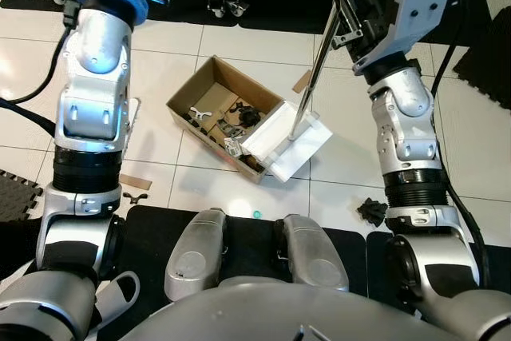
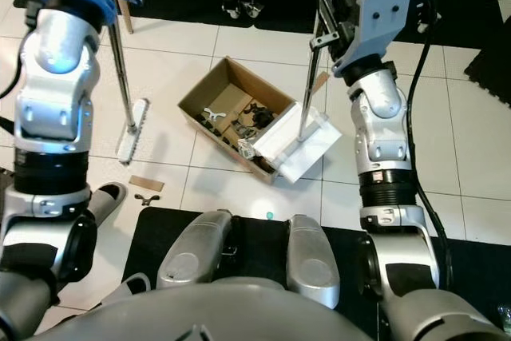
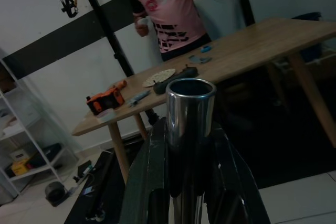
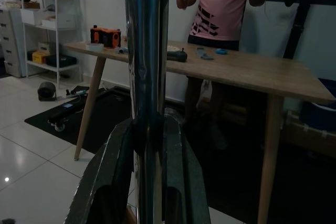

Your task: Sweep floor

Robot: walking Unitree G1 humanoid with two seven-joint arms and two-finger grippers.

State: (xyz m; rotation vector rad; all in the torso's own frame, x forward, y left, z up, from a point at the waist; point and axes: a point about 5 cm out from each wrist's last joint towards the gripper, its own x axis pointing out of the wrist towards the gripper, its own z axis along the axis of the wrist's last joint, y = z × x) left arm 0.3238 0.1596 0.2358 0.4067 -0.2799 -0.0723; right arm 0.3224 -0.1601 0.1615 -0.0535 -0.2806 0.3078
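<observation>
On the robot's left, the left gripper (image 3: 189, 182) has its jaws closed tight around the top of a metal broom handle (image 2: 121, 69), and the broom head (image 2: 132, 132) rests on the white tiled floor (image 2: 447, 157) just left of an open cardboard box (image 2: 231, 113). Small scraps lie near the robot's feet on that side: a strip of cardboard (image 2: 146, 184) and a little black clip (image 2: 146, 198). The box holds a jumble of small parts, and a white dustpan (image 2: 299, 145) sits against its right end, partly over the rim. The right gripper (image 4: 144, 166) is clamped on the dustpan's long metal pole (image 2: 313, 61), holding it upright and slightly tilted. Further right, a dark lump of debris (image 1: 372, 211) lies on the tiles beside the right arm. In the wrist views a person (image 4: 223, 3) stands behind a wooden worktop (image 4: 236, 69) strewn with tools. The risk seems to be that a sweep toward the dustpan pushes the box instead, or that the pan, perched on the box edge, tips and lets scraps slide under it.
</observation>
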